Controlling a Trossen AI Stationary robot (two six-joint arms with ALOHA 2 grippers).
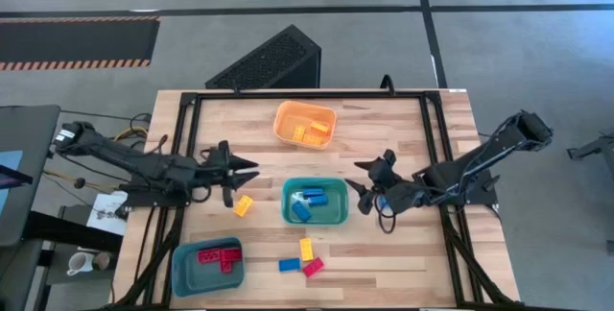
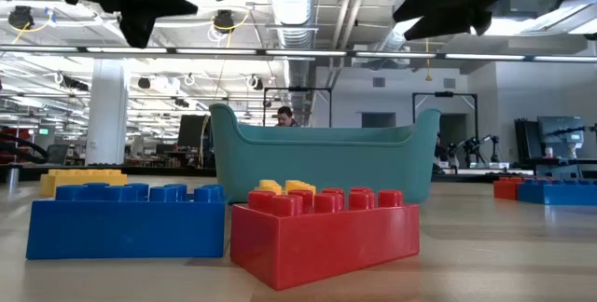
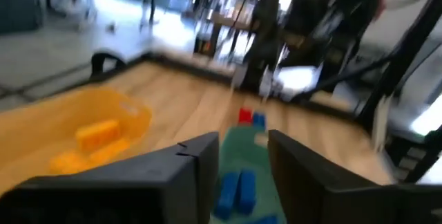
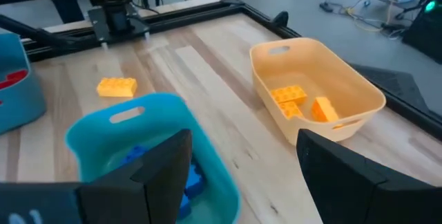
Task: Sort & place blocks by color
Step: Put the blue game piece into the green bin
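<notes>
My left gripper [image 1: 251, 167] hovers left of the teal bin [image 1: 315, 202], open, nothing between its fingers [image 3: 243, 175]. My right gripper [image 1: 360, 182] hovers at the bin's right, open and empty [image 4: 243, 175]. Blue blocks [image 1: 309, 203] lie in the teal bin, yellow blocks [image 4: 304, 103] in the orange bin [image 1: 305, 124], and red blocks [image 1: 221, 256] in the blue bin [image 1: 207, 263]. A loose yellow block [image 1: 244, 205] lies flat on the table under the left gripper. Near the front edge lie a yellow [image 1: 306, 249], a blue [image 2: 126, 218] and a red block [image 2: 325, 232].
A black frame rail [image 1: 182, 157] borders the wooden table on its left, far and right sides. Bare wood lies between the orange and teal bins. A dark slatted box [image 1: 273, 61] stands on the floor beyond the far edge.
</notes>
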